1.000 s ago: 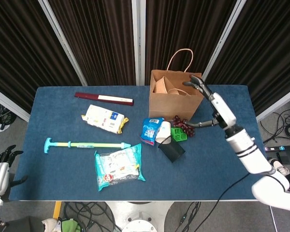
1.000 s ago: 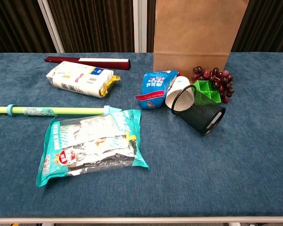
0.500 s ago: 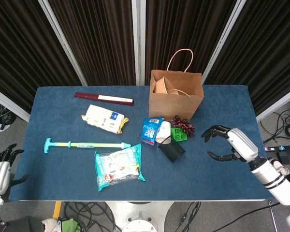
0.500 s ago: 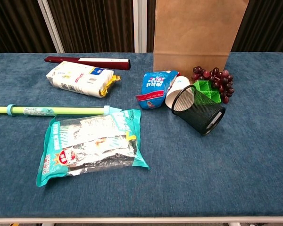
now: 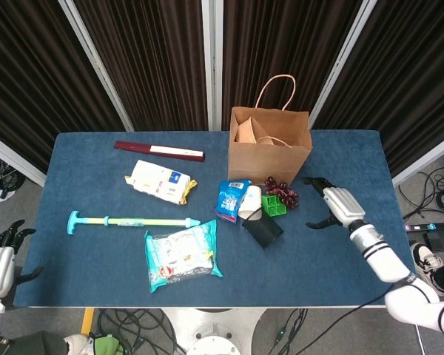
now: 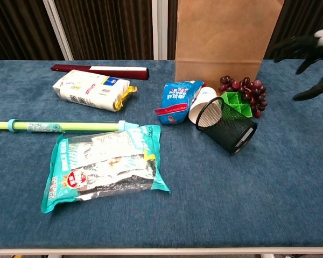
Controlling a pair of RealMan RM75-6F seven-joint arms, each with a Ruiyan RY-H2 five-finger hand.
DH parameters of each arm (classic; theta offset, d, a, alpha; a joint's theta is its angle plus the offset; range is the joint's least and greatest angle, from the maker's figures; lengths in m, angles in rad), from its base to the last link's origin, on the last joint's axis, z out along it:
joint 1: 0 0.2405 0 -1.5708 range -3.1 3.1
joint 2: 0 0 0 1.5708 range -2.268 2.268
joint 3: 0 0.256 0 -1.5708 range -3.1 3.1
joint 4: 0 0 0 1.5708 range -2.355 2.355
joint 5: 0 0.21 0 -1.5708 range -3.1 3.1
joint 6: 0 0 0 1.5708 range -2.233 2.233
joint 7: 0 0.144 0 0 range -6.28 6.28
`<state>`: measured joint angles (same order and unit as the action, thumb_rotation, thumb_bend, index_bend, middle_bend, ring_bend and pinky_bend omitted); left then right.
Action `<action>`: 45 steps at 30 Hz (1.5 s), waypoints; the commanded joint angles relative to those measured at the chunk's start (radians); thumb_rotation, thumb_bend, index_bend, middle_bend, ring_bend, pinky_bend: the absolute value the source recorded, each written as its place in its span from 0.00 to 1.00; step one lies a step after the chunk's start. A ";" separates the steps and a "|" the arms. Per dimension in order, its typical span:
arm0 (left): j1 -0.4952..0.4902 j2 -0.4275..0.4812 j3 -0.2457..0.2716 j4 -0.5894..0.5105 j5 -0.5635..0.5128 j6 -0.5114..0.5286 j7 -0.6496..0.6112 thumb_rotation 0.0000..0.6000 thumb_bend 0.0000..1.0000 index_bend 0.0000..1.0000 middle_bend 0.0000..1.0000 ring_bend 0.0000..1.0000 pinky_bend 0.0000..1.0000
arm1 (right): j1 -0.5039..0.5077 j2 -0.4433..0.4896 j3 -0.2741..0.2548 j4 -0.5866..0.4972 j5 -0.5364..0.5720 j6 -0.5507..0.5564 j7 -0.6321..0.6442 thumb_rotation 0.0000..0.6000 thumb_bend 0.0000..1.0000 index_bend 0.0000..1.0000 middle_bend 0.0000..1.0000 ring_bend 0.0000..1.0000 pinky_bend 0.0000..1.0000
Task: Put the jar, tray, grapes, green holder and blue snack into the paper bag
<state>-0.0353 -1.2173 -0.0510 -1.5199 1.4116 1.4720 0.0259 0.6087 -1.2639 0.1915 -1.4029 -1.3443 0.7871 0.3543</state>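
The right hand hovers right of centre in the head view, empty, fingers spread apart, near the grapes but not touching them. The left hand hangs at the lower left edge of the frame, off the table; its fingers look loosely spread and nothing shows in it.

The paper bag stands upright at upper centre, mouth open, with pale shapes inside that I cannot identify — possibly the jar or tray. Just in front of it lie the blue snack, the green holder and the grapes, packed tightly together with a white cup and a black mesh cup lying on its side.

The likely next grab is the grapes. The risk is the crowding: in the chest view the grapes rest against the green holder, so closing fingers could drag it along or roll the mesh cup. A loose bunch may also shed fruit if pinched by one stem, and a clumsy lift could knock the light bag over
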 commanded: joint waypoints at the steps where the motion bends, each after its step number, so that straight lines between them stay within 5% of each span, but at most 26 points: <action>1: -0.001 -0.002 0.001 0.004 0.002 -0.001 -0.005 1.00 0.10 0.32 0.24 0.24 0.23 | 0.056 -0.125 0.016 0.105 0.085 -0.045 -0.090 1.00 0.04 0.08 0.14 0.06 0.24; 11: 0.002 -0.004 0.002 0.018 -0.007 -0.009 -0.022 1.00 0.10 0.32 0.24 0.24 0.23 | 0.093 -0.323 0.037 0.306 0.149 -0.050 -0.077 1.00 0.12 0.08 0.16 0.06 0.27; 27: 0.001 -0.009 0.002 0.035 -0.011 -0.016 -0.038 1.00 0.10 0.32 0.24 0.24 0.23 | 0.086 -0.421 0.048 0.404 0.141 0.018 -0.062 1.00 0.22 0.45 0.40 0.26 0.53; 36: 0.002 -0.010 0.001 0.035 -0.011 -0.016 -0.038 1.00 0.10 0.32 0.24 0.23 0.23 | 0.059 -0.385 0.047 0.358 0.107 0.086 -0.061 1.00 0.54 0.63 0.51 0.37 0.69; 45: -0.002 -0.007 -0.001 0.028 -0.010 -0.017 -0.029 1.00 0.10 0.32 0.24 0.24 0.23 | 0.030 -0.301 0.055 0.242 0.091 0.131 -0.047 1.00 0.62 0.67 0.53 0.41 0.75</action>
<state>-0.0375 -1.2249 -0.0524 -1.4916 1.4018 1.4556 -0.0034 0.6450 -1.5756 0.2446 -1.1488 -1.2481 0.9082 0.3014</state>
